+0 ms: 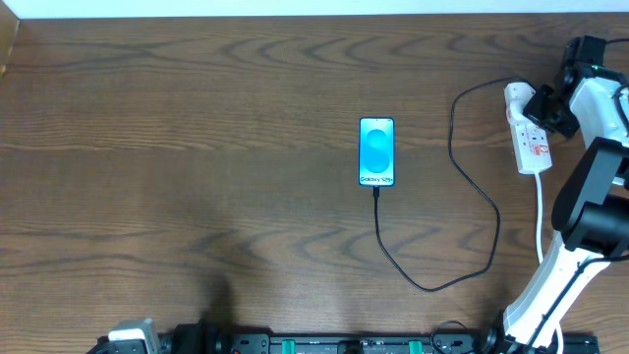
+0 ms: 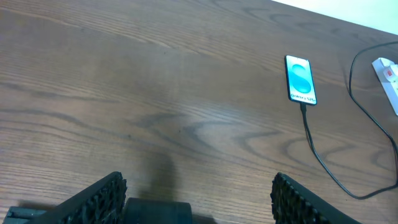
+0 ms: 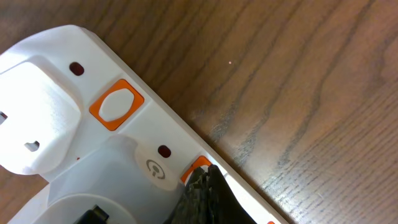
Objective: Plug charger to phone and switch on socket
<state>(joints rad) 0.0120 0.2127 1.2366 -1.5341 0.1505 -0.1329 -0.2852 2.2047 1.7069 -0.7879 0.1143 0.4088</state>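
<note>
**Overhead view.** The socket [image 1: 529,133] is a white, elongated plastic strip with red markings, lying flat on the dark wood-grain table [image 1: 197,147]. The phone [image 1: 376,150], a slim rectangle with a glossy cyan screen, lies well apart from the socket, toward the table's middle. The charger [image 1: 432,287], a thin, limp black cable, leaves the white plug [image 1: 513,93] at the socket's far end, loops wide and meets the phone's short edge. It appears to be seated there. The right gripper [image 1: 543,106] sits over the socket, just beside that plug.

**Left wrist view.** The left gripper [image 2: 199,202] is well away from the socket, with its ribbed black fingers [image 2: 102,198] spread wide and nothing between them.

**Right wrist view.** The right gripper [image 3: 208,193] has its textured fingertips pressed together into one point, grasping nothing. That point overlaps an orange switch [image 3: 198,168] on the socket's smooth top face. A second, square orange button [image 3: 116,106] lies nearer the plug. Whether the tip bears down cannot be told.

**Step in hand.** Judged as the switching-on step. The next move calls for a short, straight press on the small switch, and the light strip may slide on the wood.
</note>
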